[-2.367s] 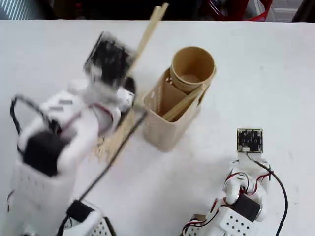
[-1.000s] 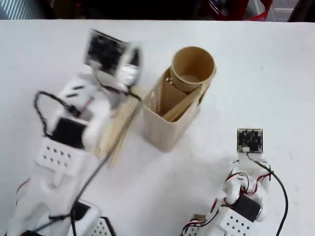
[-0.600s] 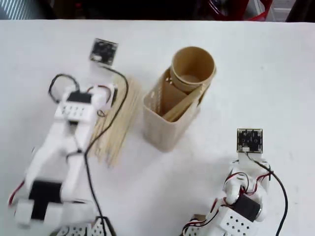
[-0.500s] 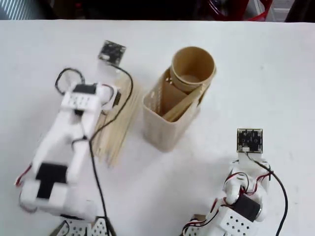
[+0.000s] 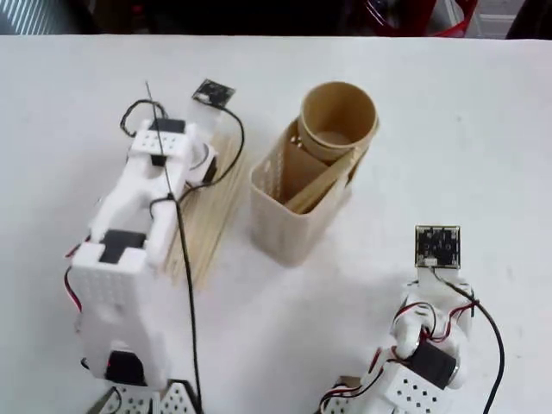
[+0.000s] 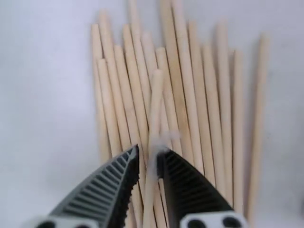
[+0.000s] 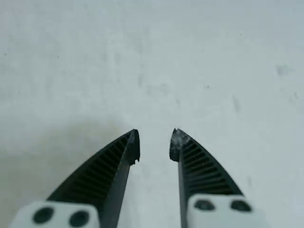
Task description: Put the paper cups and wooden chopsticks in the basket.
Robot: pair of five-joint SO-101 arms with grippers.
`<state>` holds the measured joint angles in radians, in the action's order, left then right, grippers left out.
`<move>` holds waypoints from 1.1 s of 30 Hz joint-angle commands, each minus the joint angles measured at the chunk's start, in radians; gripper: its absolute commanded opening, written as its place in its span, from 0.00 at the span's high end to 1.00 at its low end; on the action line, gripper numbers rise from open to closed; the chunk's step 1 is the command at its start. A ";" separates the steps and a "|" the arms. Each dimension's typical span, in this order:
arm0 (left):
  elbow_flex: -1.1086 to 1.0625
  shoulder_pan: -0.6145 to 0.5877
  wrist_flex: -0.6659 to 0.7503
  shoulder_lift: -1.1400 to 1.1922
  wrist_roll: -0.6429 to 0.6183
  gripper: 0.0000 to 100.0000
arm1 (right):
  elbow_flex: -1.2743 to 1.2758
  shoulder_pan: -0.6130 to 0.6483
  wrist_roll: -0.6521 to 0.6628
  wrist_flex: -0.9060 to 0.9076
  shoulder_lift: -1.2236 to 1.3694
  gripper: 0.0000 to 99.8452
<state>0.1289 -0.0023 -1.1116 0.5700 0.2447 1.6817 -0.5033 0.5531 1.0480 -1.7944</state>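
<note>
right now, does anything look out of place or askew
Nothing is spilled or damaged. The wooden chopsticks lie in a loose, uneven fan on the table beside the basket, with one gripped askew across the others in the left pincer.

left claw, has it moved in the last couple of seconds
Yes. The left claw has come down from well above the basket rim onto the wooden chopsticks lying left of the basket.
</note>
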 commanded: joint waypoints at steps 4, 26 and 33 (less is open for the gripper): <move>0.075 -0.012 -0.017 0.035 0.005 0.96 | 0.009 -0.012 0.006 -0.018 -0.008 0.89; 0.295 0.136 -0.339 -0.723 -0.133 0.98 | 0.009 -0.012 0.006 -0.018 -0.008 0.89; 0.152 0.384 -0.242 -1.156 -0.189 0.98 | 0.009 -0.012 0.006 -0.018 -0.008 0.89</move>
<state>0.3299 0.2816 -1.4369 -0.4089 0.0806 1.6817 -0.5033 0.5531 1.0480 -1.7944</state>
